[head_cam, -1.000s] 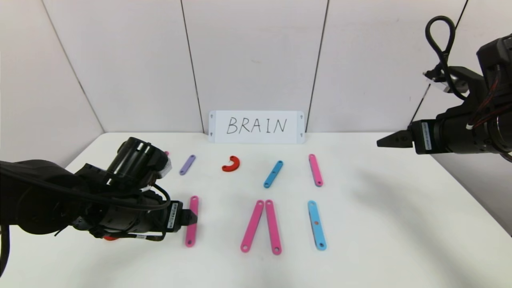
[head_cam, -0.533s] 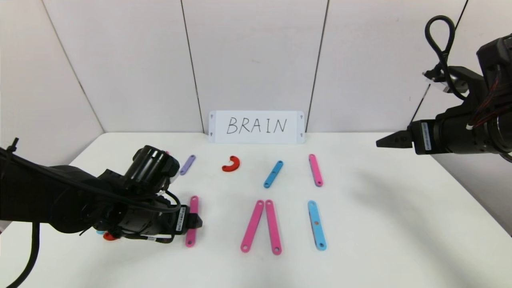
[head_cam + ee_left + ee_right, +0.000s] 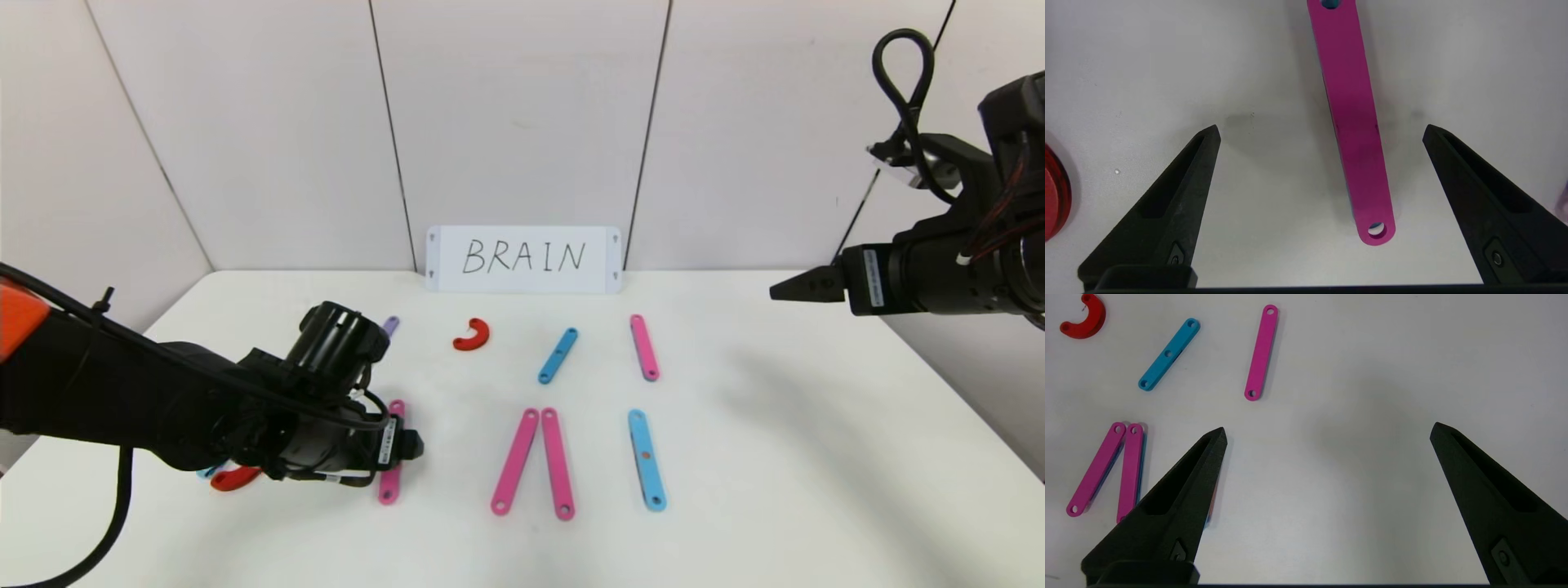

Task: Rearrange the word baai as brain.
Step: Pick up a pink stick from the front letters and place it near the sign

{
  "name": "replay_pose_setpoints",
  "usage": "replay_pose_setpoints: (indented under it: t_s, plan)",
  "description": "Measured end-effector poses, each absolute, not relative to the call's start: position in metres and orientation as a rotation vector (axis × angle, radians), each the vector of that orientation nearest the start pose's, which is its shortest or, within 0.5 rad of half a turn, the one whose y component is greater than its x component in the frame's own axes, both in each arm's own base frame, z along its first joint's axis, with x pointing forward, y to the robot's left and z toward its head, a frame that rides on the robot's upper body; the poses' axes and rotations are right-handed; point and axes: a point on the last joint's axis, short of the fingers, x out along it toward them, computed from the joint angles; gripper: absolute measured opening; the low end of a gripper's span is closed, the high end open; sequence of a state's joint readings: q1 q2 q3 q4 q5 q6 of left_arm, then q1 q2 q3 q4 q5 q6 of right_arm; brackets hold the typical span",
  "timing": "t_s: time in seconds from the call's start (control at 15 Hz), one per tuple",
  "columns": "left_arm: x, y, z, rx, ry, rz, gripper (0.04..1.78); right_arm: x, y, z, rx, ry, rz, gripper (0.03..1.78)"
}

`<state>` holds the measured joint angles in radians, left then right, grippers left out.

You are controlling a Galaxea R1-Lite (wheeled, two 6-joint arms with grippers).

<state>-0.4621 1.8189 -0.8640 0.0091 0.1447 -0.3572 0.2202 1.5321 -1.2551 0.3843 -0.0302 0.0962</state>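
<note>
My left gripper is open and low over a long pink strip at the front left. In the left wrist view the gripper straddles that strip without touching it; a blue edge shows under the strip. A red half-ring peeks out beneath my left arm. To the right lie two pink strips leaning together at their far ends and a long blue strip. My right gripper is open and empty, raised over the table's right side, with only bare table between its fingers in the right wrist view.
The far row holds a purple strip tip, a red half-ring, a short blue strip and a pink strip. A white card with handwritten BRAIN stands against the back wall. My left arm hides the table's left part.
My left arm has moved right and lower, bringing its gripper over the front-left pink strip. It now hides most of the purple strip and uncovers the red half-ring. The right arm has not moved.
</note>
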Motion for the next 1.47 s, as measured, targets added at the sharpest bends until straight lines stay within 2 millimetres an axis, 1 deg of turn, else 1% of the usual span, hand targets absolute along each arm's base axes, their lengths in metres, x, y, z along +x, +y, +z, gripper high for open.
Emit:
replay_pose_setpoints:
  t_s: [0.2,0.6,0.73,0.87,0.93,1.07,1.13,1.27,1.33,1.4,1.47]
  plan:
    - [0.264,-0.135,0.102,-0.013,0.959,-0.112,1.73,0.251,0.056,0.262,0.01,0.663,0.151,1.74]
    - [0.263,-0.139,0.102,-0.005,0.961,-0.124,1.73,0.251,0.056,0.262,0.004,0.664,0.155,1.74]
    - [0.263,-0.14,0.102,-0.003,0.959,-0.127,1.67,0.251,0.056,0.262,0.004,0.665,0.156,1.74]
    - [0.262,-0.139,0.104,-0.005,0.954,-0.129,1.51,0.251,0.057,0.261,0.003,0.665,0.158,1.74]
    - [0.262,-0.14,0.104,-0.004,0.951,-0.131,1.39,0.251,0.057,0.261,0.002,0.665,0.159,1.74]
    - [0.26,-0.142,0.105,-0.001,0.949,-0.139,1.07,0.251,0.058,0.261,0.001,0.666,0.16,1.74]
    - [0.259,-0.143,0.106,0.001,0.948,-0.142,0.86,0.251,0.058,0.261,0.002,0.665,0.16,1.74]
    - [0.257,-0.145,0.105,0.007,0.951,-0.151,0.51,0.25,0.057,0.262,0.002,0.664,0.16,1.74]
    - [0.257,-0.145,0.105,0.009,0.951,-0.152,0.38,0.25,0.057,0.262,0.003,0.66,0.158,1.74]
    - [0.257,-0.145,0.105,0.01,0.952,-0.151,0.31,0.25,0.057,0.263,0.004,0.653,0.157,1.74]
    - [0.256,-0.146,0.104,0.011,0.952,-0.15,0.3,0.25,0.057,0.264,0.006,0.648,0.157,1.74]
